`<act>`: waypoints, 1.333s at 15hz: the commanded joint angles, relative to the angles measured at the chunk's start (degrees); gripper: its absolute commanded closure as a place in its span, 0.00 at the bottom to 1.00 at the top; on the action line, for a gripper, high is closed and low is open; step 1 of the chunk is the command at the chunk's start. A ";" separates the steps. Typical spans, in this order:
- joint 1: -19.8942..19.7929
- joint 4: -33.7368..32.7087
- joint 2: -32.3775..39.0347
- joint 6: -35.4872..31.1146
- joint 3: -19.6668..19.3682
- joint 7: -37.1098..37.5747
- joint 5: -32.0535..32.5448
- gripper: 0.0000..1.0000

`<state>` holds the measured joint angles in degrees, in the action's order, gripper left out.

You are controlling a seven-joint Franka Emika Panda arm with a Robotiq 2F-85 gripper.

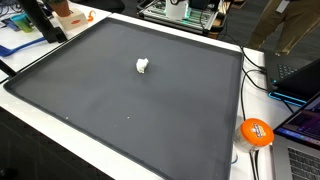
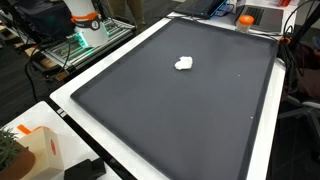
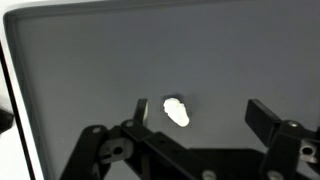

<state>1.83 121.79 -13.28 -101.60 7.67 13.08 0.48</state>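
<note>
- Work surface: a white table, its top almost wholly covered by a dark grey mat with a raised rim. The mat is matt and uniform, with a few pale specks.
- Along one side of the mat, in an exterior view: an orange round object, black cables and a laptop giving off a blue glow.
- Past one corner of the table, in an exterior view: a wire rack carrying green-lit electronics.
- Near corner: a pale carton with an orange mark, just beside a green plant.
- A blue spatula-like utensil lies on the adjoining surface.
- Lighting: even and diffuse across the table.
</note>
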 commanded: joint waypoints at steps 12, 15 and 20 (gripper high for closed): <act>0.79 -19.90 23.55 0.24 -4.53 1.24 1.04 0.00; 1.05 -21.17 24.56 -0.28 -5.00 3.35 3.18 0.00; 2.44 -32.18 34.51 5.40 -6.35 4.23 12.39 0.00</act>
<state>2.49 97.92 13.95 -100.57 2.64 15.38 8.78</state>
